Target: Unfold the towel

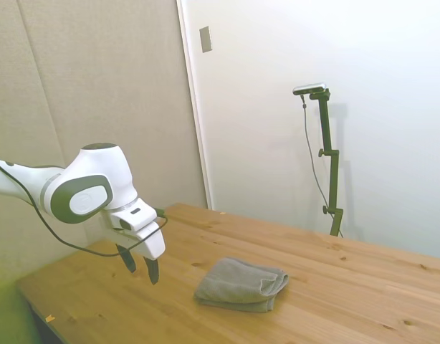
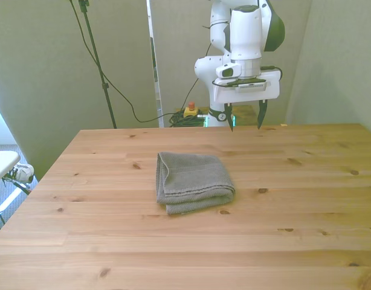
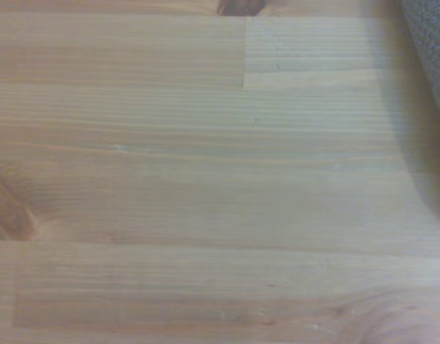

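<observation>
The towel (image 2: 193, 183) lies folded in a thick pad mid-counter (image 2: 306, 211); the hand (image 2: 245, 118) hangs above the far edge, fingers spread and empty, well apart from it; best to pinch only the top layer's loose edge, then peel it away from the fold.

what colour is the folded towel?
Plain grey, no pattern. The towel shows best in the front view, lying folded on the wooden table.
</observation>
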Controlling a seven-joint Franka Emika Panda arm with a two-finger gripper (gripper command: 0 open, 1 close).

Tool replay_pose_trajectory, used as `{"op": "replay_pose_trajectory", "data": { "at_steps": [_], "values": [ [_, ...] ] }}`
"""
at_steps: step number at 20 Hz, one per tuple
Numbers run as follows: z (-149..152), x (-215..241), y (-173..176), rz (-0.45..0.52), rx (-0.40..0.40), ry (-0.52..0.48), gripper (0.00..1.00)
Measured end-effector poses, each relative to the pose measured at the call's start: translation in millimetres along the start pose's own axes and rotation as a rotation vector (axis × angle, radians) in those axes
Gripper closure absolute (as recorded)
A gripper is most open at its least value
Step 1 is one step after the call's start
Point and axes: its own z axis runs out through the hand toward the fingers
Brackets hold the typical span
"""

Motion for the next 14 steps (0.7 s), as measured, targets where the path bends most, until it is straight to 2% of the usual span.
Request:
{"op": "replay_pose_trajectory", "data": {
  "at_steps": [3,6,10,13,14],
  "values": [
    [-3,5,1,0.018,0.004,0.003,0.0],
    [-22,45,24,0.101,0.031,0.043,0.0],
    [-44,136,111,0.255,0.08,0.1,0.0],
    [-45,189,178,0.339,0.102,0.122,0.0],
    [-35,211,196,0.354,0.104,0.108,0.0]
  ]
}}
